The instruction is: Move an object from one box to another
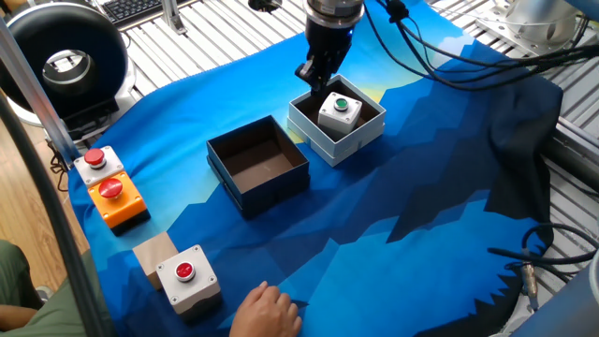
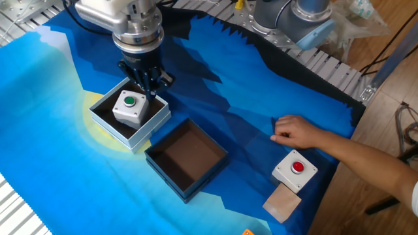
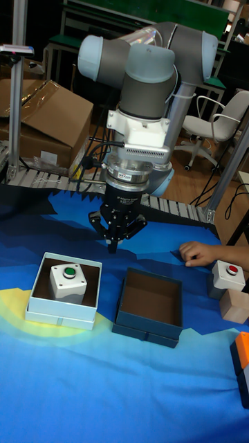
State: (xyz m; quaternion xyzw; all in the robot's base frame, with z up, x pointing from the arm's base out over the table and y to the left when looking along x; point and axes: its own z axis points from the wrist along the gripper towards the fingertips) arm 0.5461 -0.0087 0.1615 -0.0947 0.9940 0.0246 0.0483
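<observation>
Blue cloth (image 1: 393, 187) covers table. Dark box (image 1: 257, 164) stands empty, just beside white box (image 1: 337, 120). Green-button unit (image 1: 340, 110) sits upright inside white box. Gripper (image 3: 116, 239) hangs above white box far edge, jaws together, holding nothing. Person's hand (image 2: 297, 132) rests near red-button unit (image 2: 295, 171).

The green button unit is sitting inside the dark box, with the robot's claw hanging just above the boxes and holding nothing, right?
Not quite. The green button unit sits inside the white box, as the other fixed view shows; the dark box beside it holds nothing. The rest stands: the gripper hangs just above, holding nothing.
</observation>
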